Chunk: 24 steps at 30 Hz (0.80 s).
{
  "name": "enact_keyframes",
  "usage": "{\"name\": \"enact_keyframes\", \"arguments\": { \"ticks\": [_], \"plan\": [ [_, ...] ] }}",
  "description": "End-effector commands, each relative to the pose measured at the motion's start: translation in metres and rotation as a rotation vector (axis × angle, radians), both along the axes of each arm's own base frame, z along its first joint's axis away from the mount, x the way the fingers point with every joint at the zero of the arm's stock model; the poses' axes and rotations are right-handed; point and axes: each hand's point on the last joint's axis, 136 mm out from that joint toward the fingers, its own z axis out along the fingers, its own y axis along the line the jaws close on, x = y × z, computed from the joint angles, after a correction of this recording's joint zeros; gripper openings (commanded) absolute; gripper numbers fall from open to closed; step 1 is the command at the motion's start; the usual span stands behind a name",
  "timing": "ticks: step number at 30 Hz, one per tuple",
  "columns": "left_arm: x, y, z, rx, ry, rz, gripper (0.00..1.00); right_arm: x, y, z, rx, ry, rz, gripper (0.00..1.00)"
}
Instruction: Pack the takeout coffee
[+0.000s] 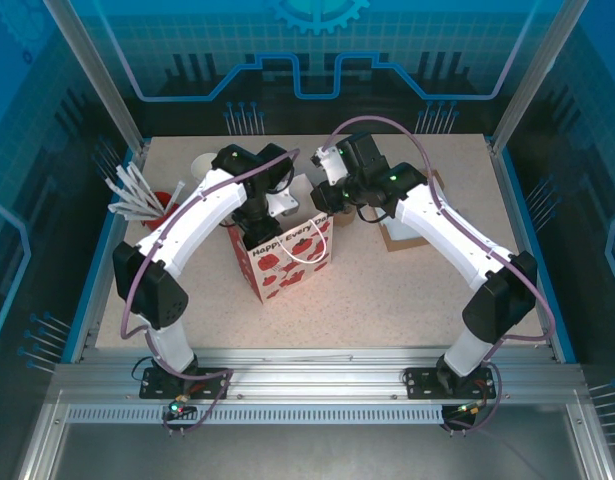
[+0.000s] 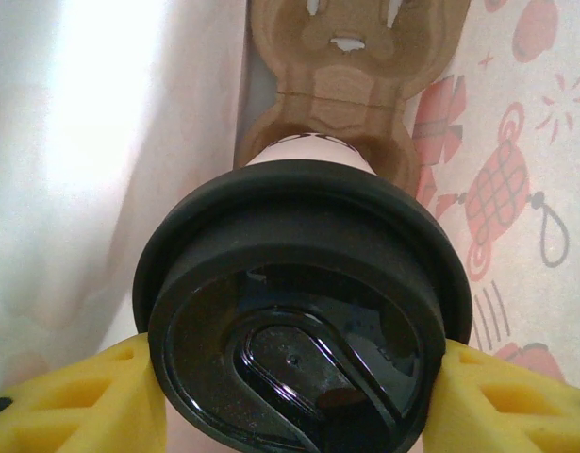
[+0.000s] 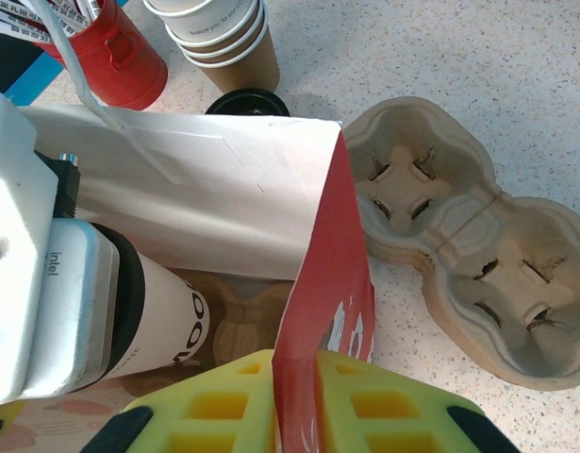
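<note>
The right tool [image 3: 294,401] pinches the bag [image 3: 329,283] — likely holding it open — while the left tool [image 2: 294,396] grips the takeout coffee [image 2: 299,274] inside.

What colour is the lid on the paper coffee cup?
Black; the round plastic lid shows best in the left wrist view.

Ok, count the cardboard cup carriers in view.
2. One carrier lies on the table beside the paper bag; a second carrier sits inside the bag, below the coffee cup. More may be hidden.
</note>
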Motion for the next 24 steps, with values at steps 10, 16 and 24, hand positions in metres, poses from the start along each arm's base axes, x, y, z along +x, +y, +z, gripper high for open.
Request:
{"name": "enact_keyframes", "arguments": {
  "ticks": [10, 16, 24],
  "plan": [
    [-0.005, 0.001, 0.005, -0.035, -0.019, -0.032, 0.45, -0.002, 0.001, 0.005, 0.0, 0.005, 0.028, 0.19],
    [-0.005, 0.002, 0.001, -0.029, -0.021, -0.048, 0.45, -0.002, 0.002, 0.004, -0.002, 0.012, 0.035, 0.19],
    [-0.004, 0.002, -0.001, -0.027, -0.023, -0.057, 0.46, -0.003, 0.002, 0.002, -0.009, 0.02, 0.039, 0.19]
  ]
}}
